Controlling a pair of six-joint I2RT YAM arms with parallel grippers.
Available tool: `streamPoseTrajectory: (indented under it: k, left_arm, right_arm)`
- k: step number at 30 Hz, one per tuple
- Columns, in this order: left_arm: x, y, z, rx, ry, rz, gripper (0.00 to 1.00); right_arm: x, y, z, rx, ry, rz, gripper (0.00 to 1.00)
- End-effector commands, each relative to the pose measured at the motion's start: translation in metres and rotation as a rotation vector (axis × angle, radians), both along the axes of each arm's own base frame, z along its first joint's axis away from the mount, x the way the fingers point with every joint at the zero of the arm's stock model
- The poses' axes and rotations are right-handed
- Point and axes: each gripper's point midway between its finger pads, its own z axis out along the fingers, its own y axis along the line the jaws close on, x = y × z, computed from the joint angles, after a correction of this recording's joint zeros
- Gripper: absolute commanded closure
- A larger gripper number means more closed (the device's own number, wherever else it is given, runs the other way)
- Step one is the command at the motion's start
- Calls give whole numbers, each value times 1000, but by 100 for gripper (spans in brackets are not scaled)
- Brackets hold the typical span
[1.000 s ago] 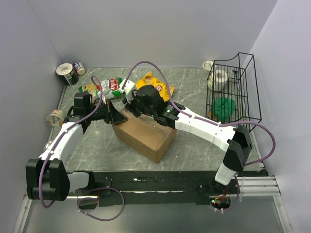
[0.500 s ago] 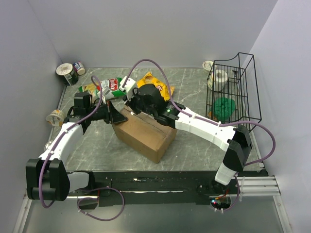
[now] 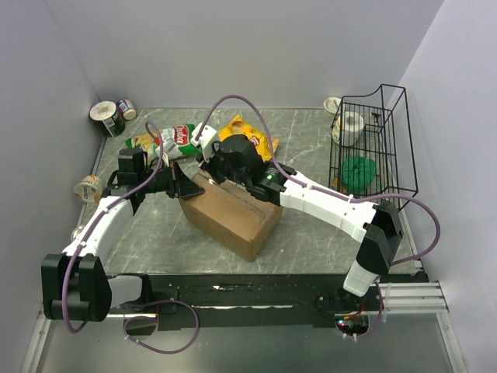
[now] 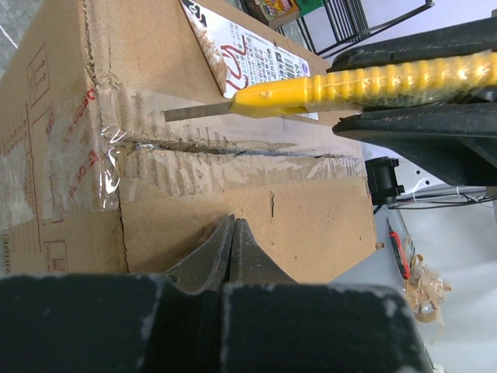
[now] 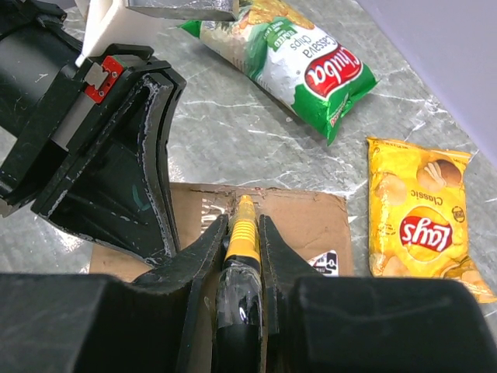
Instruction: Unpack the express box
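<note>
The express box (image 3: 233,214), a brown carton with a taped seam and a white label, sits mid-table. In the left wrist view its seam (image 4: 225,148) is torn and the tape is ragged. My left gripper (image 3: 185,186) is shut and empty, its tips (image 4: 234,225) pressed against the box's left flap. My right gripper (image 3: 211,172) is shut on a yellow utility knife (image 5: 244,233). The knife's blade (image 4: 198,114) lies just above the seam near the box's left end.
A green chip bag (image 3: 177,137) and a yellow chip bag (image 3: 248,134) lie behind the box. Cans (image 3: 109,116) stand at the far left corner, a cup (image 3: 88,187) at the left edge. A black wire basket (image 3: 371,144) with items stands at the right.
My right gripper with the knife has barely moved. The left gripper and box have not visibly moved.
</note>
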Motion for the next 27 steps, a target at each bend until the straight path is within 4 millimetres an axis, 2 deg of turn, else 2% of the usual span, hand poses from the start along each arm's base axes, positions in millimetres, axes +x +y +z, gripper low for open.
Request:
streamPoseTrajectory:
  k: [1,9,21,27]
  left_arm:
    - [-2,5,-25,52,64,41,99]
    - [-2,5,-26,52,67,45,99]
    - [-1,6,-28,58,69,54,99]
    - [1,8,-31,73,75,75,99]
  right_arm:
    - [-4,-2,29,65,-23,3,100]
    - [-9,-2,32,77,-2,13,100]
    - [-5,-8,5,-23,15,-17,100]
    - [-14,-11,4,-46,57,-10,100]
